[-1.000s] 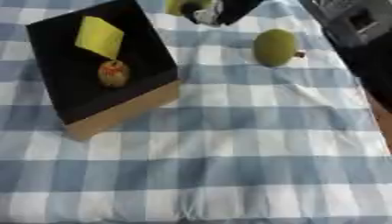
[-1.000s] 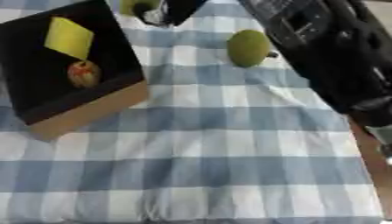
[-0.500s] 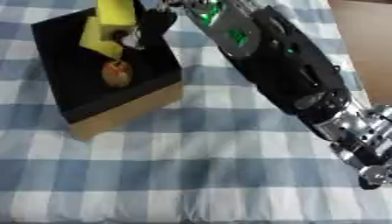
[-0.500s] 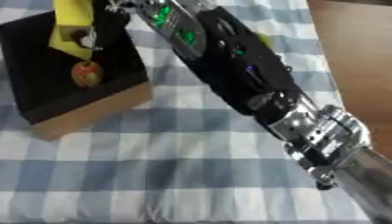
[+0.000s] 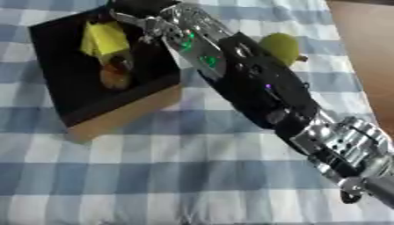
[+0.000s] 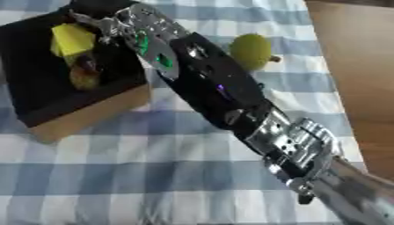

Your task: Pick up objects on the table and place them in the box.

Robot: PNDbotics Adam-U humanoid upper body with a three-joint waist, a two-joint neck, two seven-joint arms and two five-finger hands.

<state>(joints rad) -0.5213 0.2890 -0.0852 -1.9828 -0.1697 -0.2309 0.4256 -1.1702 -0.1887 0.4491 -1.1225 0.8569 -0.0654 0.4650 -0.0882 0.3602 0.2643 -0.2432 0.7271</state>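
The right hand (image 5: 142, 13) reaches over the far rim of the box (image 5: 127, 112); whether its fingers are spread or curled cannot be told. Inside the matte black, tan-sided box lie a yellow blocky piece (image 5: 104, 38) and a round reddish fruit (image 5: 115, 75). A smooth green pear-like fruit (image 6: 252, 50) sits on the blue-and-white checked cloth (image 5: 177, 176), beside the glossy black forearm.

A blue-and-white checked tablecloth (image 5: 154, 176) fills nearly the whole picture, broad pale-blue bands crossing white ones in large squares. It lies mostly flat, with a faint crease or two in the near part. Well off to the arm's right, along the right edge, the cloth ends and a strip of plain brown surface (image 6: 354, 66) shows, smooth and warm in tone; whether it is floor or bare tabletop cannot be told. A darker band sits at the very top right corner. The light is soft and even, with no hard shadows on the cloth.
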